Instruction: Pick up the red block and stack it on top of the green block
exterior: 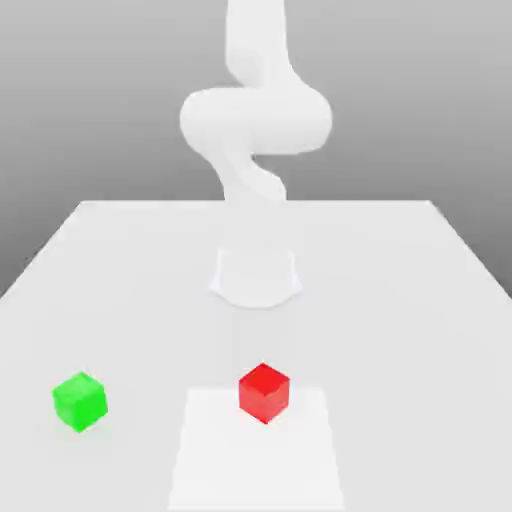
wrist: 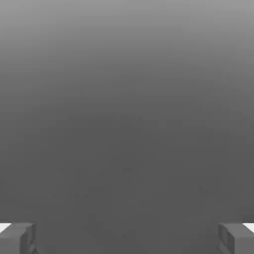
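Grey, even backdrop fills the space behind a pale white table [exterior: 120,260]. On the table lie two blocks, one of each colour. One red block [exterior: 264,392] sits near the front, on a slightly brighter square patch [exterior: 256,460] of the surface. One green block [exterior: 80,401] rests well apart from it, toward the exterior view's left, outside the patch. Neither block touches anything but the table. One white arm [exterior: 255,130] rises from its round base [exterior: 256,276] behind the red block. In the hand view, the gripper [wrist: 127,238] has its two grey fingers [wrist: 18,238] spread wide, with nothing between them, only blank grey beyond. Neither block shows in that view.
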You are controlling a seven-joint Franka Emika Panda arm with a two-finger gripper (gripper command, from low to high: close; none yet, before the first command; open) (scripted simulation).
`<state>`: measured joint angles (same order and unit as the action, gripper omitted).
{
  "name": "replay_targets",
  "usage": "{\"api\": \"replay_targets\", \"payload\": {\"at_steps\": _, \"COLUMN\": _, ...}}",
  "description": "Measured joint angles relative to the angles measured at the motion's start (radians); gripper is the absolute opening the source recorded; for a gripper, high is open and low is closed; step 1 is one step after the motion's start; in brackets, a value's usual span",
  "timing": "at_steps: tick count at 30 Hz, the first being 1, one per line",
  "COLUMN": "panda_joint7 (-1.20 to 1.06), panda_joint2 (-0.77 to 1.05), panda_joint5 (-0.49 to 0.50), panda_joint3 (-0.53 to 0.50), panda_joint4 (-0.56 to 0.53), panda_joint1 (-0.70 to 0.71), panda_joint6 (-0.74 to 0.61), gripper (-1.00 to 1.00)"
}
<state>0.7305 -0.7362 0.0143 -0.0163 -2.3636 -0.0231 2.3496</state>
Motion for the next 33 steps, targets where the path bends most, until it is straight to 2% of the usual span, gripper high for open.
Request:
{"api": "replay_targets", "payload": {"at_steps": 11, "panda_joint7": -0.388, "panda_joint2": 0.343, "panda_joint5": 0.054, "panda_joint3": -0.107, "panda_joint4": -0.330, "panda_joint1": -0.112, "panda_joint6": 0.262, "gripper": 0.00}}
{"api": "replay_targets", "payload": {"at_steps": 17, "panda_joint7": -0.662, "panda_joint2": 0.596, "panda_joint5": 0.040, "panda_joint3": -0.156, "panda_joint4": -0.519, "panda_joint1": -0.166, "panda_joint6": 0.449, "gripper": 0.00}}
{"api": "replay_targets", "payload": {"at_steps": 21, "panda_joint7": -0.787, "panda_joint2": 0.793, "panda_joint5": -0.064, "panda_joint3": -0.135, "panda_joint4": -0.532, "panda_joint1": -0.180, "panda_joint6": 0.604, "gripper": 0.00}}
{"api": "replay_targets", "payload": {"at_steps": 24, "panda_joint7": -0.835, "panda_joint2": 0.905, "panda_joint5": -0.125, "panda_joint3": -0.051, "panda_joint4": -0.517, "panda_joint1": -0.108, "panda_joint6": 0.699, "gripper": 0.00}}
{"api": "replay_targets", "payload": {"at_steps": 25, "panda_joint7": -0.841, "panda_joint2": 0.924, "panda_joint5": -0.133, "panda_joint3": -0.036, "panda_joint4": -0.515, "panda_joint1": -0.095, "panda_joint6": 0.716, "gripper": -1.00}}
{"api": "replay_targets", "payload": {"at_steps": 33, "panda_joint7": -0.830, "panda_joint2": 0.895, "panda_joint5": -0.119, "panda_joint3": -0.049, "panda_joint4": -0.519, "panda_joint1": -0.104, "panda_joint6": 0.690, "gripper": -1.00}}
